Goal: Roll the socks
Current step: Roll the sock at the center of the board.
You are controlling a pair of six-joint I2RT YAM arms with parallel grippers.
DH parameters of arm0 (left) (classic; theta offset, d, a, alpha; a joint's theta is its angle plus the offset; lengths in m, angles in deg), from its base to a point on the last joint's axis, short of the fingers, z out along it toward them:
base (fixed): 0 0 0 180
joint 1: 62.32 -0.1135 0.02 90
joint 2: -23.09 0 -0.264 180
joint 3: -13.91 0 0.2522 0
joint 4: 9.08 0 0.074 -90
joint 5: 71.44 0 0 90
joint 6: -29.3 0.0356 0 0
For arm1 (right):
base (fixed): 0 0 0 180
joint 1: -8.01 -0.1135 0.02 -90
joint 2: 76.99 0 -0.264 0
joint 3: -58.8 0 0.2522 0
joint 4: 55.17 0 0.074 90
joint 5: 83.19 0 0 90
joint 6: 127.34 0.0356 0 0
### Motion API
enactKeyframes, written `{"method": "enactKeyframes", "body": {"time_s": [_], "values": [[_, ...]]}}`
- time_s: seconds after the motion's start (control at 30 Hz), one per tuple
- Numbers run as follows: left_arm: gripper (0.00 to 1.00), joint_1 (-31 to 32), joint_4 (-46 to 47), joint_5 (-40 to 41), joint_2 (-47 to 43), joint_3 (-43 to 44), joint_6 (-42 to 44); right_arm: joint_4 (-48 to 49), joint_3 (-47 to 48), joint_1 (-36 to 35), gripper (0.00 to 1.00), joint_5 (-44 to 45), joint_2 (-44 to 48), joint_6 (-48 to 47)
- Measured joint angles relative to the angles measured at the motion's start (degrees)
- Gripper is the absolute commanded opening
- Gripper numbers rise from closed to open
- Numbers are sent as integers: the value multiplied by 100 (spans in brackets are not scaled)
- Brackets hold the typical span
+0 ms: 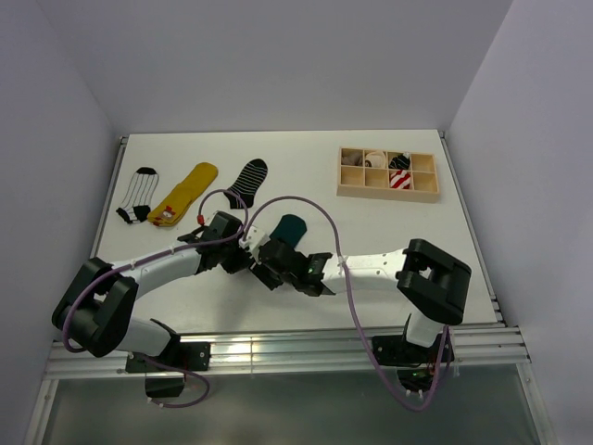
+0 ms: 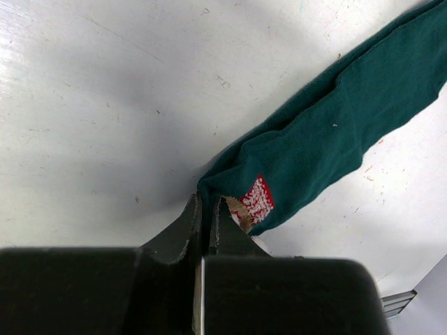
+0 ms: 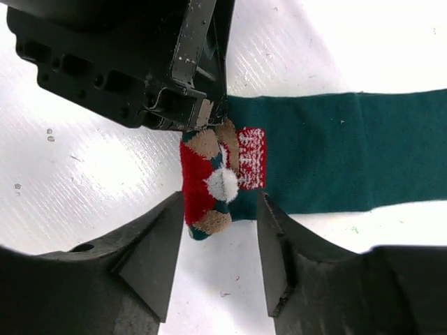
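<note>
Dark green fabric sock (image 3: 328, 153) with a bear figure in red lies flat and stretched out on the white tabletop (image 1: 371, 232), near the middle, between the two arms. The figure end shows red, tan and a white pompom bunched at the edge; we judge this a first fold, though no real roll is formed. Left claw (image 2: 206, 209) has its fingers pressed together, tips touching that same end. We cannot tell whether fabric is caught between them. Right claw (image 3: 220, 237) is spread, one finger on each side of the figure end, gripping nothing. Step in hand, in our judgement: starting the roll at the figure end. Next move calls for the right claw to close on the bunched edge and turn it over toward the long green part, while the left tips open. Farther back lie a black sock with thin white stripes (image 1: 248, 181), a yellow sock (image 1: 185, 193) and a white sock with black stripes (image 1: 139, 195); at the far right stands a wooden compartment tray (image 1: 387, 195) with rolled socks inside.
</note>
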Motion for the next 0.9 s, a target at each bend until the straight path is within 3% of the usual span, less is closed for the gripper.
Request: {"method": "enactKeyframes", "body": {"time_s": [0.73,0.83,0.9], "values": [[0,0,13,-31,107,2,-2,37,37,0,47,-310,-621,7],[0,0,28,-44,133,2,-4,35,70,-4,42,-267,-651,-4],[0,0,35,-44,157,2,-4,31,111,-13,28,-229,-688,-20]]}}
